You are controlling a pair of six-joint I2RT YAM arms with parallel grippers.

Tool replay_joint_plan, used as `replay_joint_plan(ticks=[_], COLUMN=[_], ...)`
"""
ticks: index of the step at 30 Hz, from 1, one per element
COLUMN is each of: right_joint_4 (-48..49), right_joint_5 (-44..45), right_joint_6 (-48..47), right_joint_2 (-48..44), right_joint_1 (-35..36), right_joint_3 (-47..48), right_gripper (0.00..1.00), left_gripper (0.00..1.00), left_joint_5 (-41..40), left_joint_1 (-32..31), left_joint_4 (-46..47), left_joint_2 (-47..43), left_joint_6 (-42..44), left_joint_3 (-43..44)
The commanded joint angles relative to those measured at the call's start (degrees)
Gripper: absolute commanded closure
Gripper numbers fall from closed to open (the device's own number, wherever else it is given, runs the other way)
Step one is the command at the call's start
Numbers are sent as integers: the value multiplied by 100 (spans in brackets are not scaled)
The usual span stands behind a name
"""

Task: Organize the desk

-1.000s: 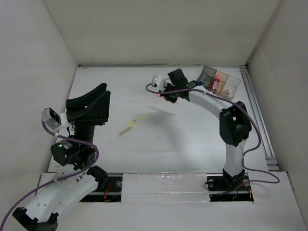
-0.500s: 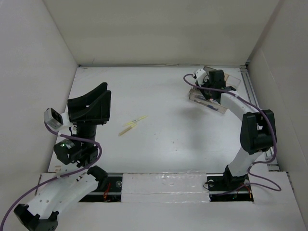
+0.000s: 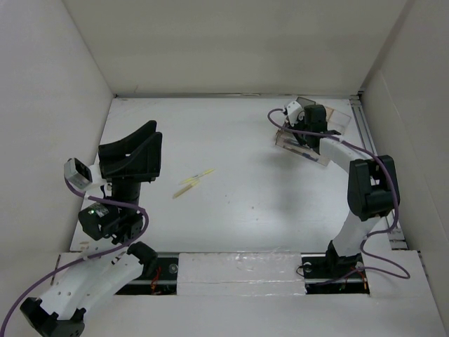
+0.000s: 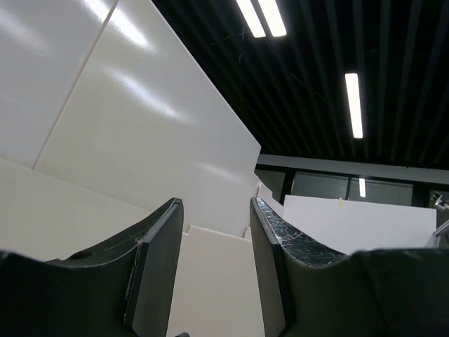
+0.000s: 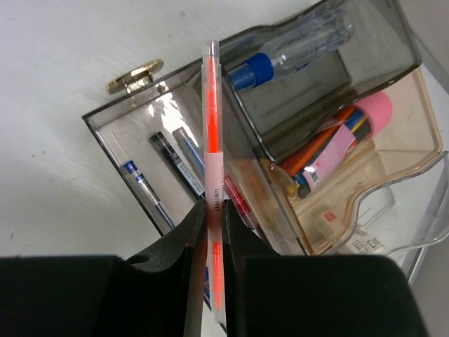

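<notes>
Left arm idling, right arm hovering at the organizer with a pen.
The left gripper (image 4: 214, 210) is pointing upward, jaws parted and gripping nothing. A thin yellow stick (image 3: 194, 181) is lying mid-desk, the white desk (image 3: 245, 203) spreading under both arms. At the far right corner, the right gripper (image 5: 212, 210) is clenching an orange pen (image 5: 212, 133) over the clear organizer (image 5: 379, 42), above its pen compartment.

The desk (image 3: 245, 203) is white. The pen (image 5: 212, 161) is orange and clear. The box (image 5: 393, 35) is smoky grey. The stick (image 3: 195, 180) looks pale yellow, perhaps.
</notes>
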Motion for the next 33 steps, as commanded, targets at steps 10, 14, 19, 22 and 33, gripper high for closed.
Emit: replay_joint_plan(ticks=[10, 14, 19, 22, 33], right_joint_4=[765, 774, 836, 661, -624], right_joint_5=[763, 860, 939, 921, -283], right_joint_6=[59, 155, 296, 314, 884], right_joint_2=[-549, -531, -715, -900, 12], right_joint_1=[4, 4, 57, 275, 2560], right_joint_3=[-689, -645, -540, -365, 1060], right_gripper=[83, 77, 59, 54, 100], left_gripper=[61, 61, 61, 61, 61], left_joint_5=[285, 339, 339, 400, 866], left_joint_1=[-28, -28, -28, -28, -28], left_joint_4=[390, 302, 320, 355, 241], left_joint_2=[162, 128, 57, 92, 189], left_joint_6=[-63, -107, -98, -125, -195], left_joint_3=[76, 138, 129, 146, 541])
